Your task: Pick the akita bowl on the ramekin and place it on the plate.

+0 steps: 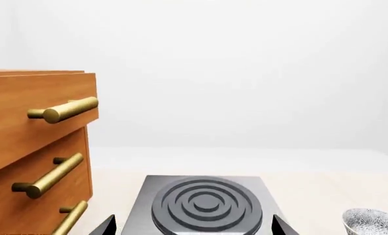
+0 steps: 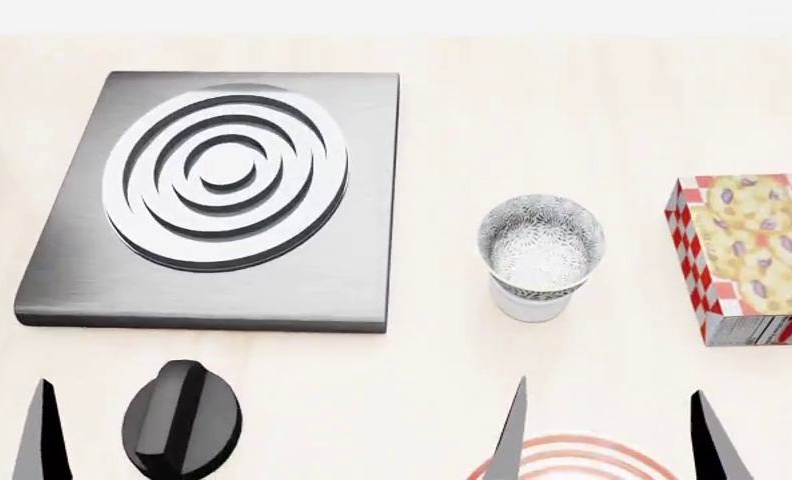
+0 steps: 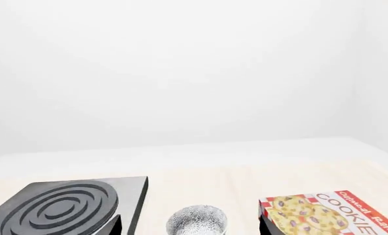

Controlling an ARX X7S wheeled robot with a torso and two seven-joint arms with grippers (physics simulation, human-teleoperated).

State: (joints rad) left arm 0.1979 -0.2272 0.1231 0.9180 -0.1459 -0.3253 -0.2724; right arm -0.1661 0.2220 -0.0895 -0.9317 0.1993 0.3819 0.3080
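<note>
The akita bowl (image 2: 540,240), grey-and-white speckled, sits upright on the white ramekin (image 2: 535,303) to the right of the stove plate. Its rim also shows in the right wrist view as the akita bowl (image 3: 197,221), straight ahead of the jaws, and in the left wrist view as the akita bowl (image 1: 373,223), off to the side. The plate (image 2: 576,458), white with red rings, lies at the near edge, in front of the bowl. My right gripper (image 2: 612,440) hangs open above the plate with nothing in it; in its own view my right gripper (image 3: 190,227) stands short of the bowl. My left gripper (image 1: 194,227) is open and empty, facing the stove plate.
A dark stove plate (image 2: 76,280) with raised rings lies at the left, a black knob (image 2: 180,418) in front of it. A cookie box (image 2: 750,255) stands right of the bowl. A wooden drawer unit (image 1: 31,142) with brass handles rises at the far left.
</note>
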